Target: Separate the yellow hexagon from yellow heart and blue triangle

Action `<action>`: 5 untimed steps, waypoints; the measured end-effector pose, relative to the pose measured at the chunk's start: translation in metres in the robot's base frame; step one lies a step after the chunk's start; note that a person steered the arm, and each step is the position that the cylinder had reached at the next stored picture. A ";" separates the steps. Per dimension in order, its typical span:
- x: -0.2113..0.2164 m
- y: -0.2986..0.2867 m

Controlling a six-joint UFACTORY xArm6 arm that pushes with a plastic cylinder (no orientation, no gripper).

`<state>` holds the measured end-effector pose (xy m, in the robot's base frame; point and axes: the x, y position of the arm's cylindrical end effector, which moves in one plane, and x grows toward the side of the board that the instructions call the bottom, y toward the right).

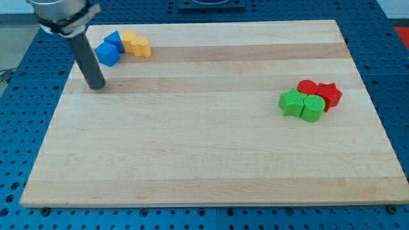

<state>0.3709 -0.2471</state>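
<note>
Wooden board (211, 160) on a blue perforated bench (390, 64). The arm ends in a bare rod with nothing to open or close and nothing held. My tip (97, 87) rests on the board near its left edge, just below and to the view's left of the top-left cluster, apart from every block.

Top-left cluster, close to the board's top edge: blue cube (108, 54) at the lower left, a second blue block (115, 40) above it (the triangle), yellow hexagon (129, 39) just right of that blue block, and yellow heart (140, 46) touching the hexagon on its right. All four sit packed together; only a narrow strip of board lies between the hexagon and the top edge.

Right-side cluster, near the right edge: green star (292, 103), green block (312, 108) of rounded shape, red block (307, 87) behind them, red star (329, 94), all touching.

Open board spreads across the centre and the whole bottom half.
</note>
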 end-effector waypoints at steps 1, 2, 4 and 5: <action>-0.034 -0.030; -0.036 -0.030; -0.123 -0.025; -0.131 -0.023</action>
<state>0.2397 -0.2698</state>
